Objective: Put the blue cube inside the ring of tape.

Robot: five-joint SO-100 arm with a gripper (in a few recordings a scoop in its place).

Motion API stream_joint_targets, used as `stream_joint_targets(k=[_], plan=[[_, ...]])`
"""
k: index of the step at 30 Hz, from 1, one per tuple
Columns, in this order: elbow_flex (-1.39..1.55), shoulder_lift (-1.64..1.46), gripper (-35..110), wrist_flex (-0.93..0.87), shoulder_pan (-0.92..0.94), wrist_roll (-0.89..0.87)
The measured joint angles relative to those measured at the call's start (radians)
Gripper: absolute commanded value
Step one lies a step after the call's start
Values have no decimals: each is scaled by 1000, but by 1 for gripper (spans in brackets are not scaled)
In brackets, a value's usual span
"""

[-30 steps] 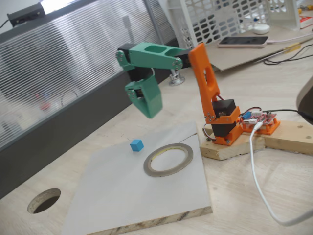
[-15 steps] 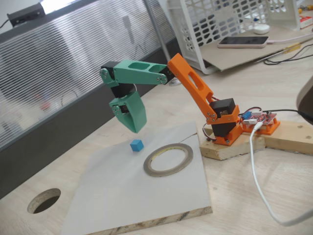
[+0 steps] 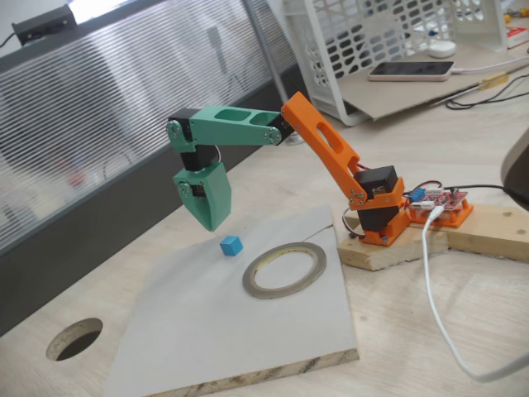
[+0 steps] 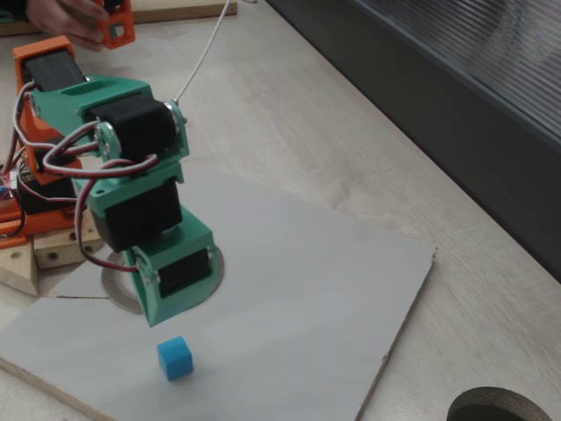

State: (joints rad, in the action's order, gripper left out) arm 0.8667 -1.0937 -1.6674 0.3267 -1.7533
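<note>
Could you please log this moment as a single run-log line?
phase: approach | gripper: above blue cube, not touching, jaws shut | blue cube: on grey board, outside ring of tape | ring of tape: flat, empty

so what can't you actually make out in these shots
- Gripper: jaws shut, though that's only faintly visible.
- Ring of tape: in a fixed view the gripper covers most of it.
- Round hole: cut off by the bottom edge.
- Blue cube: plainly visible, untouched.

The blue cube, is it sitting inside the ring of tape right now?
No, the blue cube rests on the grey board, apart from the ring of tape and outside it.
</note>
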Motion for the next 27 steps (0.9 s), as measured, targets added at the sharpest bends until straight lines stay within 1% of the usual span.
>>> stream_joint_targets(k=[13, 16, 19, 25, 27], plan=[[0, 0, 0, -2, 3, 0], [0, 0, 2, -2, 3, -5], [0, 0, 10, -2, 3, 3], [0, 0, 37, -2, 5, -5], [0, 0, 44, -2, 32, -5]])
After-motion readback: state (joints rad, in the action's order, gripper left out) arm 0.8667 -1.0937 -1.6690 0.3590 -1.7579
